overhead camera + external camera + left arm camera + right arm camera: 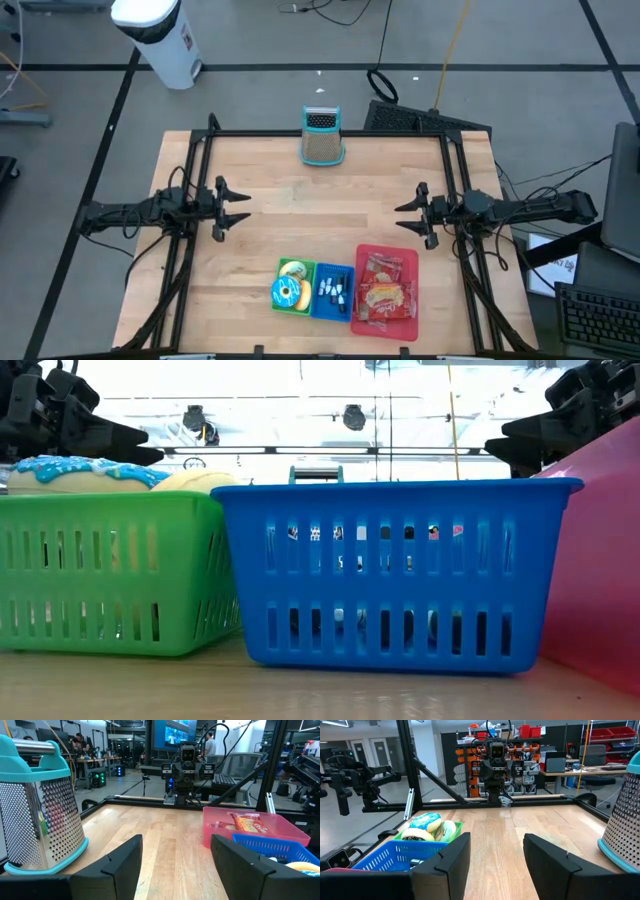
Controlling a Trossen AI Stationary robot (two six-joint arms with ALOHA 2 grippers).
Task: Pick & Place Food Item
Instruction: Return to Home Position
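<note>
High view: the wooden table (300,210) is seen from above. The left gripper (243,206) is held over its left side and the right gripper (403,217) over its right side, the two pointed toward each other and well apart from the bins. Both pairs of fingers are spread and nothing is grasped. Three bins are lined up side by side at the near edge: a green bin (296,261), a blue bin (332,266) and a pink bin (386,248). The doughnuts (287,293) are lying inside the green bin, and snack packets (385,290) are lying in the pink bin. A teal-framed grater (322,136) is stood upright at the far edge.

Low view: the green bin is seen just beside the blue bin. A blue-iced doughnut (75,468) and a pale doughnut (195,480) are raised above its rim. Both arms are held high at the upper corners.

Left wrist view: the left gripper's fingers (125,865) are parted, with only bare wood seen between them. The grater is stood close by, and the pink and blue bins are seen farther off.

Right wrist view: the right gripper's fingers (447,862) are likewise parted and empty. The doughnuts are seen piled in the green bin behind the blue bin.
</note>
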